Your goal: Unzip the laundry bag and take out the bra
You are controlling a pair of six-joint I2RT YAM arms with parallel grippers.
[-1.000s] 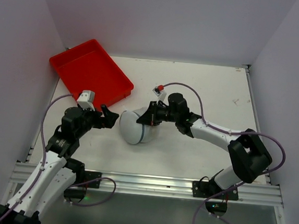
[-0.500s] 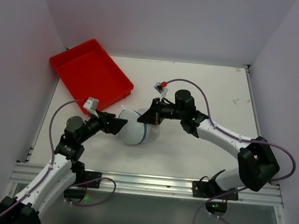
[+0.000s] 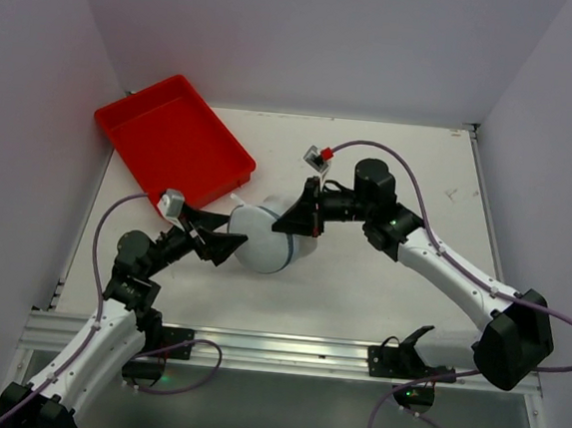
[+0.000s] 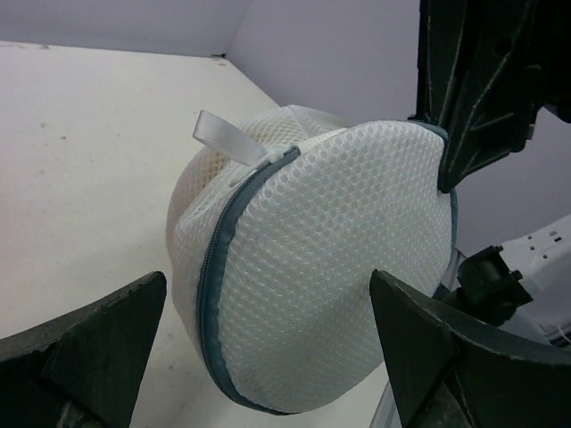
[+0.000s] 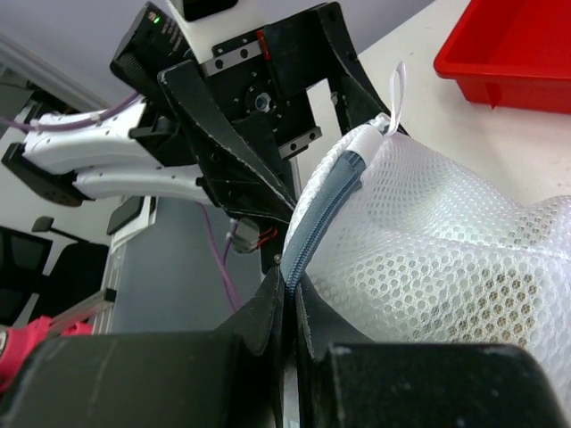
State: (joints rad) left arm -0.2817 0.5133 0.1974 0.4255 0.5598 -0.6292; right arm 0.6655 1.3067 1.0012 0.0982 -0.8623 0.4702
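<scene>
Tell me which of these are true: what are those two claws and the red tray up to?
1. The right gripper is shut on the laundry bag. True.
2. The left gripper is clamped shut. False: it is open, with a finger on either side of the bag.
3. The laundry bag lies inside the red tray. False: it sits apart from the tray, between the two grippers.
4. The red tray has nothing in it. True.
</scene>
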